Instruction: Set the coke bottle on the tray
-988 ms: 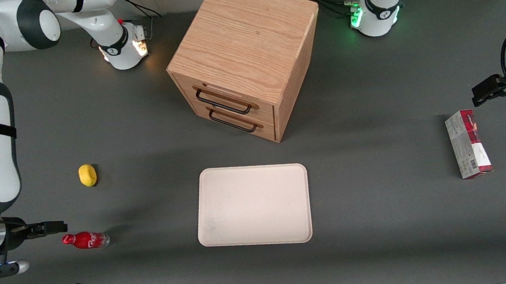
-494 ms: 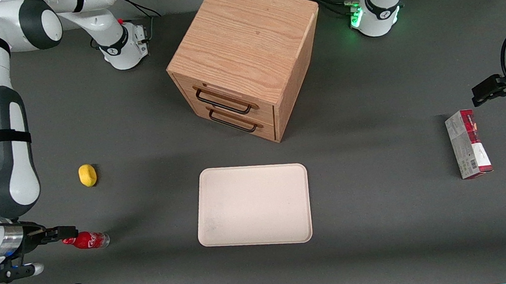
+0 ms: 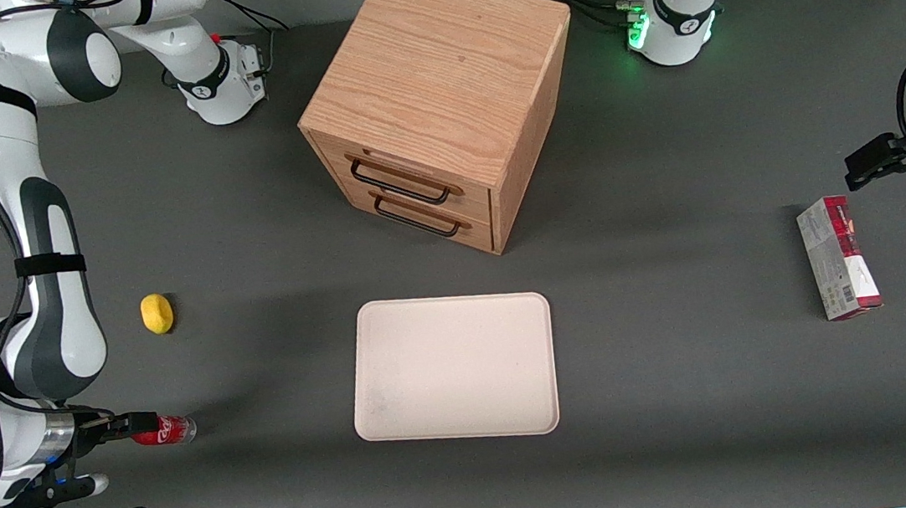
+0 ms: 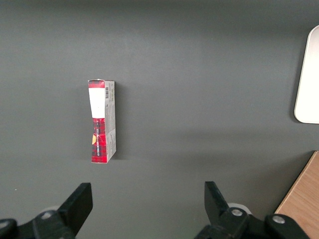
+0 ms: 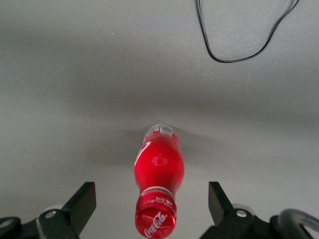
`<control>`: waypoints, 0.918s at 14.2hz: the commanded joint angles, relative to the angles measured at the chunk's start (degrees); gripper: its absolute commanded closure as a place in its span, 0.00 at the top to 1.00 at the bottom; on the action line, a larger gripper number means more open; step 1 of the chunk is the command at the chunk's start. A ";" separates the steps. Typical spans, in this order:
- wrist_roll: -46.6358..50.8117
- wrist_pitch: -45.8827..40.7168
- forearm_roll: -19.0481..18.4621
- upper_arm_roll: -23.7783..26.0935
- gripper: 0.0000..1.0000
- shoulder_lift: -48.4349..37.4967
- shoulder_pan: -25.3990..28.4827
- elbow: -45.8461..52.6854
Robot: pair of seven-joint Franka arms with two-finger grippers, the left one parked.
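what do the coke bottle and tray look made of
Coke bottle, between the open gripper: glossy red, likely plastic or coated metal, judging by its sheen; silvery base. Tray: matte cream, faintly speckled, probably plastic or fibre composite; no glare.

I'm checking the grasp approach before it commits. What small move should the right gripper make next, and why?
Probably ease a little farther along the coke bottle, then close. The gripper is open, its fingers standing either side of the cap end only, not yet touching. The bottle stands upright on the table, well short of the tray.
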 commanded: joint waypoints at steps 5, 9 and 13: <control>-1.92 0.07 -0.68 -0.30 0.11 -0.70 0.13 -0.01; -1.57 -0.37 -0.59 -0.47 0.00 -1.06 0.13 -0.01; -1.39 -0.45 -0.59 -0.47 0.00 -1.32 0.22 -0.01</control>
